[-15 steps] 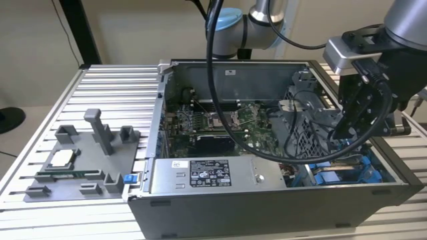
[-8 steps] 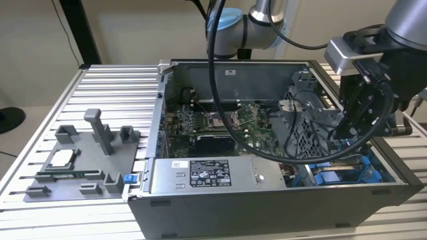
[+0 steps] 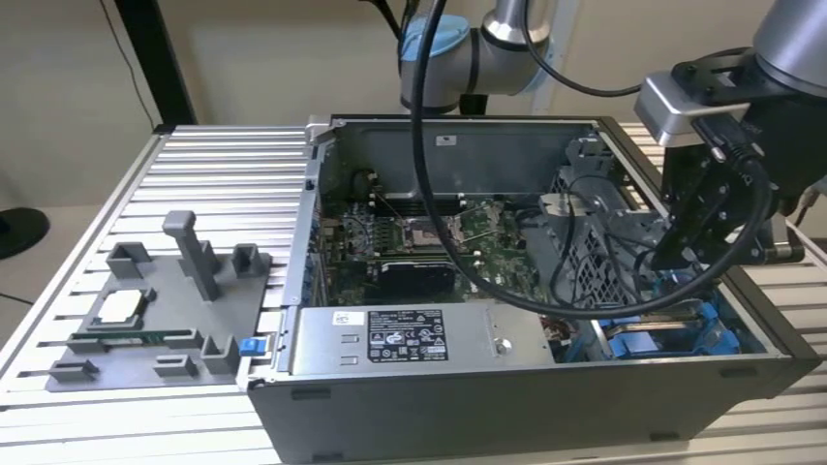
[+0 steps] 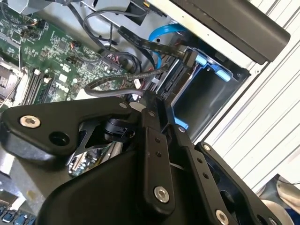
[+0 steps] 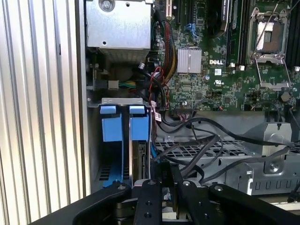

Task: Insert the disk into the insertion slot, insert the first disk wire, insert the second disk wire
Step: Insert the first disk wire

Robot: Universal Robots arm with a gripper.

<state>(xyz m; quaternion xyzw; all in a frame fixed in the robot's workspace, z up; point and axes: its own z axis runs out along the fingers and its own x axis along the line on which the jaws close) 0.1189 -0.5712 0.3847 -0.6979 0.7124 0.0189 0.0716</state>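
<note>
Your end effector is pinched narrow just beside the disk, which stands in the slot. Loose wires crowd it; any sideways drift could snag one and pull it loose or skew the disk.

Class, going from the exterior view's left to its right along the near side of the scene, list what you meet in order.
grey parts holder → small blue tab → grey power supply box → insertion slot with its blue rails
</note>
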